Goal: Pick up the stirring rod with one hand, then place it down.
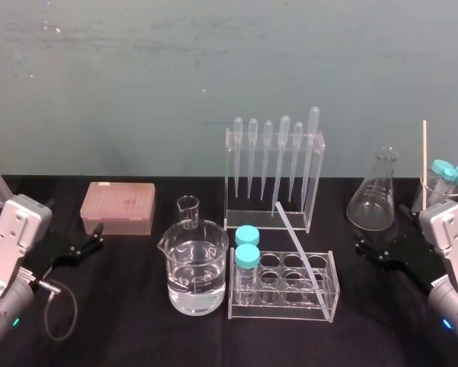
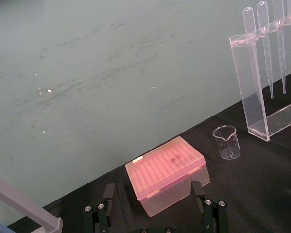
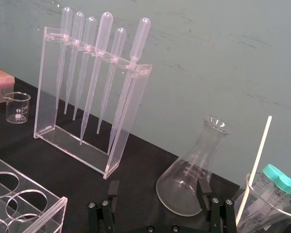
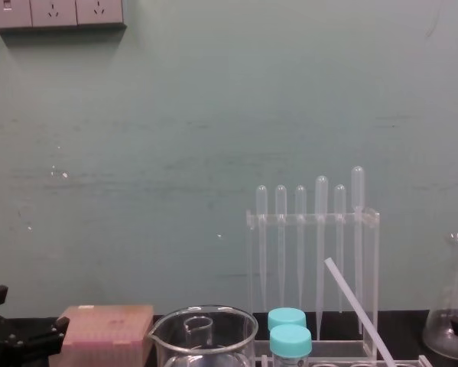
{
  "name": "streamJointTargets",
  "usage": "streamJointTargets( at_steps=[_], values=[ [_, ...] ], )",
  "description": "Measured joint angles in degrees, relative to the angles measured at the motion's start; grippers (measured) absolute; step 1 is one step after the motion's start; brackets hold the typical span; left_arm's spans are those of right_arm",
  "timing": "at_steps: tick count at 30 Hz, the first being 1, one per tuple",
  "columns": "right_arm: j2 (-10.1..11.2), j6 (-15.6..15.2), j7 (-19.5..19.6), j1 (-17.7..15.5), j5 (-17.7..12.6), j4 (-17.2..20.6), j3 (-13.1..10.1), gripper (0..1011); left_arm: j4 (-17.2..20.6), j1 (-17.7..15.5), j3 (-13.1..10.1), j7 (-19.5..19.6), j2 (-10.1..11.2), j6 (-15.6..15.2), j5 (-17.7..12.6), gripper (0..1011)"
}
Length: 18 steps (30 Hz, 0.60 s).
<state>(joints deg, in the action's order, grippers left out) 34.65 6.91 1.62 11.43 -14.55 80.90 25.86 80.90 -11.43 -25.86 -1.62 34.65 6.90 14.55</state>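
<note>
Black end effectors, two: the left end effector (image 2: 153, 191) and right end effector (image 3: 158, 187) both stand fingers apart, holding nothing, at the worktop's (image 1: 137, 336) sides. We count one stirring rod (image 1: 299, 254), thin, straight, translucent white, leaning tilted across the clear tube rack (image 1: 278, 312); two teal-capped tubes (image 1: 247, 245) in that rack; six pipettes (image 1: 282, 153).

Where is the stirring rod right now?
In the head view, the stirring rod rests slanted across the right part of the test tube rack, its upper end toward the pipette rack behind.
</note>
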Motion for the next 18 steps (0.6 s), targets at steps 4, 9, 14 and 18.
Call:
streamJointTargets(
  at_steps=[4, 9, 14, 18],
  values=[
    [0.0, 0.0, 0.0, 0.0, 0.0, 0.0, 0.0, 1003, 0.0, 0.0, 0.0, 0.0, 0.0, 0.0, 0.0, 1000],
    [0.0, 0.0, 0.0, 0.0, 0.0, 0.0, 0.0, 1003, 0.0, 0.0, 0.0, 0.0, 0.0, 0.0, 0.0, 1000],
    [0.0, 0.0, 0.0, 0.0, 0.0, 0.0, 0.0, 1003, 0.0, 0.0, 0.0, 0.0, 0.0, 0.0, 0.0, 1000],
    [0.0, 0.0, 0.0, 0.0, 0.0, 0.0, 0.0, 1003, 0.0, 0.0, 0.0, 0.0, 0.0, 0.0, 0.0, 1000]
  ],
)
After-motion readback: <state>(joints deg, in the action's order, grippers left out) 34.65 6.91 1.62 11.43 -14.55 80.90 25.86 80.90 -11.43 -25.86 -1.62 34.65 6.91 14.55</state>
